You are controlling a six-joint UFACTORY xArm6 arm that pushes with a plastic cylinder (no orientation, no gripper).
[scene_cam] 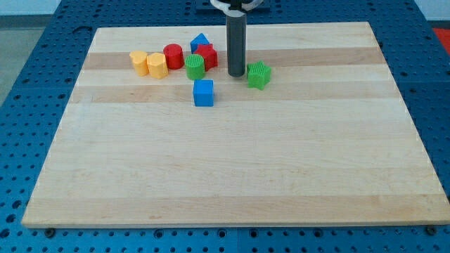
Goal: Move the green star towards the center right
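The green star (259, 75) sits on the wooden board (232, 161) near the view's top, a little right of middle. My tip (235, 74) stands just to the star's left, a small gap apart or barely touching. The dark rod rises straight up from it to the view's top edge.
A cluster lies left of the tip: a green cylinder (195, 67), a red star-like block (206, 55), a blue block (200, 42) behind it, a red cylinder (174, 56), two yellow blocks (157, 65) (138, 61). A blue cube (203, 93) sits below the cluster.
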